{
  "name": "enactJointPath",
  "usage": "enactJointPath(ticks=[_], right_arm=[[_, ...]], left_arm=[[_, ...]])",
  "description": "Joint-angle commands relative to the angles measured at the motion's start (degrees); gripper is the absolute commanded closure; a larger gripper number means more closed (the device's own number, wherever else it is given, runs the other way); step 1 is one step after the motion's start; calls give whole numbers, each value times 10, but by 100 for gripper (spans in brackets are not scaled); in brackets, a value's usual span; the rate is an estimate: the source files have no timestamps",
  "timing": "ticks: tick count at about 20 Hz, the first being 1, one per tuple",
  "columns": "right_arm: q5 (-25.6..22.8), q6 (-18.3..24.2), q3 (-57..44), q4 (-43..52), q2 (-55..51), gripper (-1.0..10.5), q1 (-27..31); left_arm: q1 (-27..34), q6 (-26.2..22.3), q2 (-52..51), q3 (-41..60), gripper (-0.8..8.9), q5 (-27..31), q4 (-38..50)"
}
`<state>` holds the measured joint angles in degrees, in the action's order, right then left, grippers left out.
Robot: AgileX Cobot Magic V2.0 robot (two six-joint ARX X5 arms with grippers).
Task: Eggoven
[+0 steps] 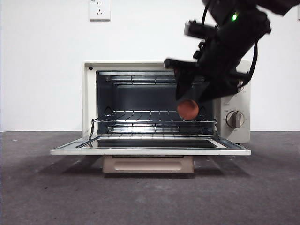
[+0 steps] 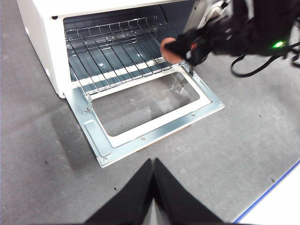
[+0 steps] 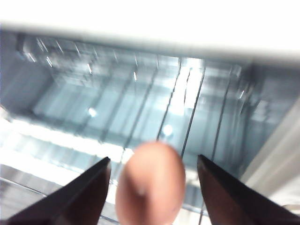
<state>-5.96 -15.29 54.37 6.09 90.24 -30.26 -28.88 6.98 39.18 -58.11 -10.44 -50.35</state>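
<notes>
The cream toaster oven point(image 1: 91, 98) stands with its door point(image 1: 150, 151) folded down flat and its wire rack point(image 1: 140, 123) showing. It also shows in the left wrist view point(image 2: 40, 42). My right gripper point(image 1: 188, 101) reaches into the right side of the oven mouth. The reddish-brown egg point(image 1: 188, 109) sits at its tips, resting on the rack. In the right wrist view the egg point(image 3: 150, 185) lies between the two jaws of the right gripper point(image 3: 153, 159), with a gap on each side. The left wrist view shows the egg point(image 2: 168, 49) at the rack's front right. My left gripper point(image 2: 153, 161) is shut and empty, hovering over the table in front of the door.
The oven's two knobs point(image 1: 235, 119) are on its right panel, the upper one behind the right arm. Dark grey table point(image 1: 150, 197) lies all around. A blue line and a white strip point(image 2: 276, 206) mark the table's edge near the left gripper.
</notes>
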Motion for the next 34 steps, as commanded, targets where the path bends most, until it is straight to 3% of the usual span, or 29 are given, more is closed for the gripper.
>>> enactJointPath(ticks=[1,6,9,13,19,26,34], right_arm=[[-1,-2,5,-15,-25,650,-4],[1,-6,5,-86,-126,650,-12],[1,-3,5,-158,-218,650,-23],[17,-1,5,-271,-341,651,-30],[16,10,5,-402,-490,651,-30],[14,9,5,-448,-590,651,-30],[14,9,5,-456,-604,652,-30]], left_arm=[[-2,0,11,-4,807,0,9],[0,0,40,-2,807,0,40],[24,21,55,32,808,-3,117],[67,58,88,115,808,-41,209],[134,68,203,175,807,-101,312],[177,68,391,175,807,-151,422],[175,74,512,175,807,-156,512]])
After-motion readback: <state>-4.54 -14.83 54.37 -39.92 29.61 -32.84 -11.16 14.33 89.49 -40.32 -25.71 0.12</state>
